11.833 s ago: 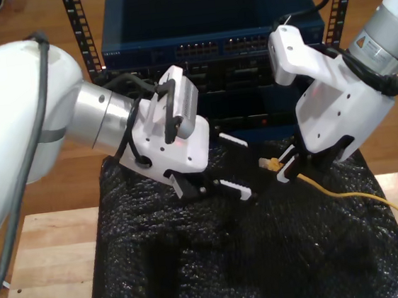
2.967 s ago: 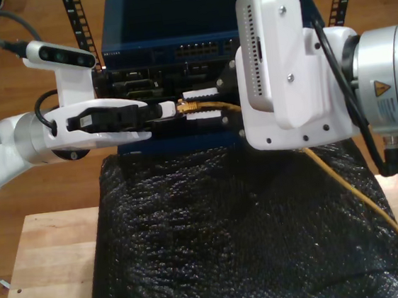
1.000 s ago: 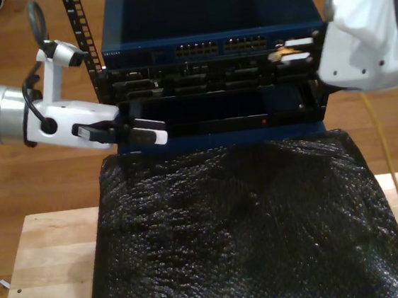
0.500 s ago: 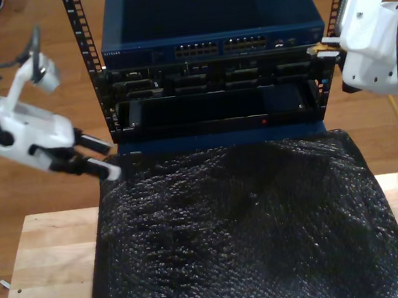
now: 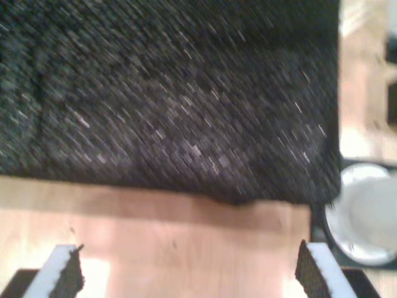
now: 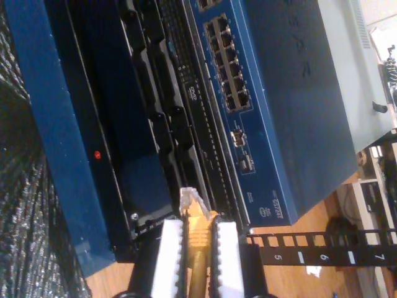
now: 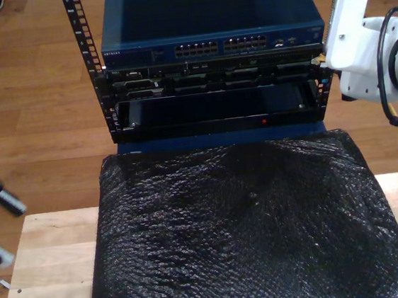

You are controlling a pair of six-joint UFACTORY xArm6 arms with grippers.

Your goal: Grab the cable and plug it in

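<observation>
The cable (image 6: pixel 200 245), light and floppy with a fragile clear plug (image 6: pixel 189 200), sits clamped behind that plug in my second gripper (image 6: pixel 197 257); my first gripper (image 5: pixel 186 273) gapes empty.

Rack (image 7: pixel 210 84) behind mat (image 7: pixel 243 230), mat on table (image 7: pixel 48 271).

Yellow-orange cable (image 6: pixel 197 248), clear gold-tinted plug leading, pinched between white gripper pads, just short of the blue rack's front edge
</observation>
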